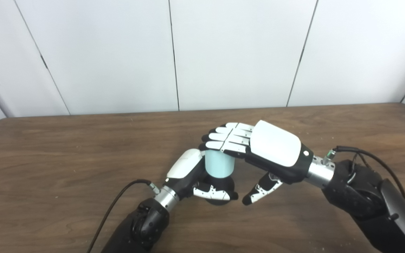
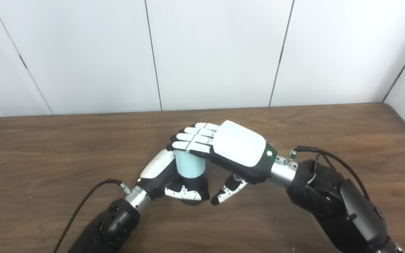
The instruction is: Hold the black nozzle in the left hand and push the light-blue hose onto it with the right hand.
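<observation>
Just below the middle of the frame I see my left hand (image 1: 188, 172) wrapped around the black nozzle (image 1: 220, 186), its thumb curled across the front of the dark base and the rest of its fingers (image 1: 212, 192) closed behind it. The light-blue hose (image 1: 218, 164) stands upright directly on top of the nozzle, a short pale cylinder rising out of that grip. My right hand (image 1: 272, 149) comes in from the lower right and lies flat over the hose, fingers (image 1: 223, 137) stretched straight and pressed together, resting on the hose's top end rather than wrapped around it. Its thumb (image 1: 262, 189) hangs down apart, touching neither hose nor nozzle. Both hands sit low over the brown wooden tabletop (image 1: 65, 154).
</observation>
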Controlling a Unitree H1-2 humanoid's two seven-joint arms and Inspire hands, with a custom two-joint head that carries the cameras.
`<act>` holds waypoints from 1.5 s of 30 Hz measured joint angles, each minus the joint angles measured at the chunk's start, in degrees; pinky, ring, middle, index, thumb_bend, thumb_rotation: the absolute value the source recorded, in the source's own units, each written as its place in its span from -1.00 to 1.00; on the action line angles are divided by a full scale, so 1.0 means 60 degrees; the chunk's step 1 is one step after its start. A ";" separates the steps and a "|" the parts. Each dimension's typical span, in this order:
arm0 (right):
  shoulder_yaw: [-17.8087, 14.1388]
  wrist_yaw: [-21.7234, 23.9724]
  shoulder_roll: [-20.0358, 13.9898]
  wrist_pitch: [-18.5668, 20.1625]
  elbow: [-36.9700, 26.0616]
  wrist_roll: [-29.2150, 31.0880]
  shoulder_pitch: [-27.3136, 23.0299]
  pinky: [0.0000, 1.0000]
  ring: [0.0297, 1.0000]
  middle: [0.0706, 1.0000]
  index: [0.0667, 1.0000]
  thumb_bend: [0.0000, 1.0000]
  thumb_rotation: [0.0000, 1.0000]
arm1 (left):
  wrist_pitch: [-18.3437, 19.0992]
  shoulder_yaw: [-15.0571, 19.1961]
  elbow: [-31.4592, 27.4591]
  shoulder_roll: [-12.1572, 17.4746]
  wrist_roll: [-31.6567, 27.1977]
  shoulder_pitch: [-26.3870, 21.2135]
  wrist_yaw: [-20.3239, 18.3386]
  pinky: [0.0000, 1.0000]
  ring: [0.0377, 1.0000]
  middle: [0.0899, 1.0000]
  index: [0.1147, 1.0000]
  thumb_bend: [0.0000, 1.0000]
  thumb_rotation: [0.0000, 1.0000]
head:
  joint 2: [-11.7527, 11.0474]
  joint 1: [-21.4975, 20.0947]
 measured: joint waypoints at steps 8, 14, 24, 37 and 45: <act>0.0000 -0.0058 0.0013 0.0000 0.0000 -0.0034 0.0089 0.77 0.78 0.81 0.77 0.44 -0.72 | 0.0000 0.0001 -0.0001 -0.0001 0.0000 0.0001 -0.0031 1.00 0.80 0.54 0.38 0.68 0.04 | 0.0000 0.0015; 0.0009 -0.0155 0.0028 -0.0003 0.0000 -0.0078 0.0146 0.76 0.78 0.81 0.77 0.44 -0.72 | 0.0000 0.0001 -0.0003 -0.0001 0.0000 0.0001 -0.0039 1.00 0.80 0.54 0.38 0.67 0.05 | 0.0029 0.0015; 0.0196 -0.0510 0.0018 0.0001 -0.0003 -0.0180 0.0243 0.76 0.79 0.81 0.74 0.43 -0.76 | 0.0001 0.0001 -0.0006 -0.0001 0.0000 0.0006 -0.0046 1.00 0.80 0.54 0.37 0.68 0.05 | 0.0058 0.0000; 0.0674 -0.1342 -0.0336 0.0006 -0.0075 -0.0993 0.0497 0.91 0.98 0.97 0.77 0.44 -0.69 | 0.0001 -0.0001 -0.0043 -0.0002 -0.0001 0.0025 -0.0095 1.00 0.80 0.54 0.37 0.67 0.05 | 0.0103 0.0000; 0.0798 -0.2099 -0.0371 0.0005 -0.0155 -0.1727 0.0886 0.99 1.00 1.00 0.87 0.39 -0.68 | 0.0001 0.0009 -0.0047 0.0003 -0.0003 0.0044 -0.0099 1.00 0.80 0.54 0.37 0.66 0.04 | 0.0117 0.0000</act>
